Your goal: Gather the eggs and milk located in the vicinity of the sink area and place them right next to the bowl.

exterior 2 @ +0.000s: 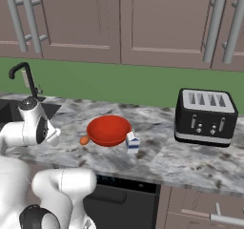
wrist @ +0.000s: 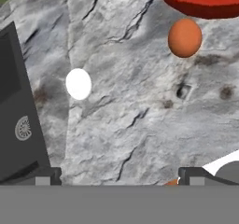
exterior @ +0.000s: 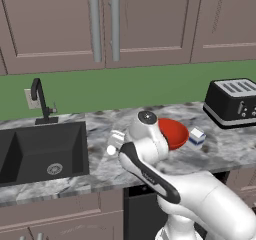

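From the left base view the milk (exterior: 196,138) already stands touching the bowl (exterior: 174,132), from the right the orange-brown egg (exterior 2: 84,140) lies beside its rim, and in the hand view the open, empty jaws (wrist: 119,174) should centre over the white egg (wrist: 78,83), ahead-left on the surface (wrist: 140,125), before descending.

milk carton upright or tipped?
Upright. The milk carton stands on the counter with its gabled top up, right beside the red bowl.
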Robot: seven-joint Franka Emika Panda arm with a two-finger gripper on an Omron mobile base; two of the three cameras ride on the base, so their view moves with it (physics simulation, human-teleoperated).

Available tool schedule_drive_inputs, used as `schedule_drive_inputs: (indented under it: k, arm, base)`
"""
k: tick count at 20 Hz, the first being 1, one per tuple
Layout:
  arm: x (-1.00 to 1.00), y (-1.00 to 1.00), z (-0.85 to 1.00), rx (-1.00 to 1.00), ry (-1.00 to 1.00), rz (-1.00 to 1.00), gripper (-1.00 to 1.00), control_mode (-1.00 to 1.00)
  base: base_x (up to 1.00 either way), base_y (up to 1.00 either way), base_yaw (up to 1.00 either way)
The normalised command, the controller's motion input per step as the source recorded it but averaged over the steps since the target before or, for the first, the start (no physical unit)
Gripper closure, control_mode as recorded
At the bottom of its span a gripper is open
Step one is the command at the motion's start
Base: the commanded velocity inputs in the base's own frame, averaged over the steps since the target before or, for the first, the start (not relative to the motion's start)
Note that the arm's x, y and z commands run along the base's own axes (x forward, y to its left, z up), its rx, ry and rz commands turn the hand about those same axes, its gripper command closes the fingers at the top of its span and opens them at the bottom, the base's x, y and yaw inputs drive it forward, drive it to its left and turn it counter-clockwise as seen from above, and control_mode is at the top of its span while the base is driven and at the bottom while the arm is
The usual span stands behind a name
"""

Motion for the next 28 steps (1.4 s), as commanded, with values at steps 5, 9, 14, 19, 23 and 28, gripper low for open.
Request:
schedule_drive_inputs:
  k: [5, 9, 14, 19, 23, 28]
  arm:
    - [0.03, 0.2, -0.01, 0.0, 0.14, 0.26, -1.0, -1.0]
    - [0.16, 0.04, -0.09, 0.0, 0.02, 0.07, -1.0, -1.0]
    - [0.36, 0.02, -0.03, -0.02, 0.0, 0.0, -1.0, -1.0]
    - [0.33, 0.05, -0.01, -0.07, 0.0, 0.0, -1.0, -1.0]
    - [0.27, 0.03, 0.0, -0.06, 0.0, 0.0, -1.0, -1.0]
    - [0.19, 0.01, -0.07, -0.04, 0.0, 0.0, -1.0, -1.0]
  base:
    - [0.0, 0.0, 0.0]
    - [0.0, 0.0, 0.0]
    - [0.0, 0.0, 0.0]
    - [0.0, 0.0, 0.0]
    - [0.0, 0.0, 0.0]
    - [0.0, 0.0, 0.0]
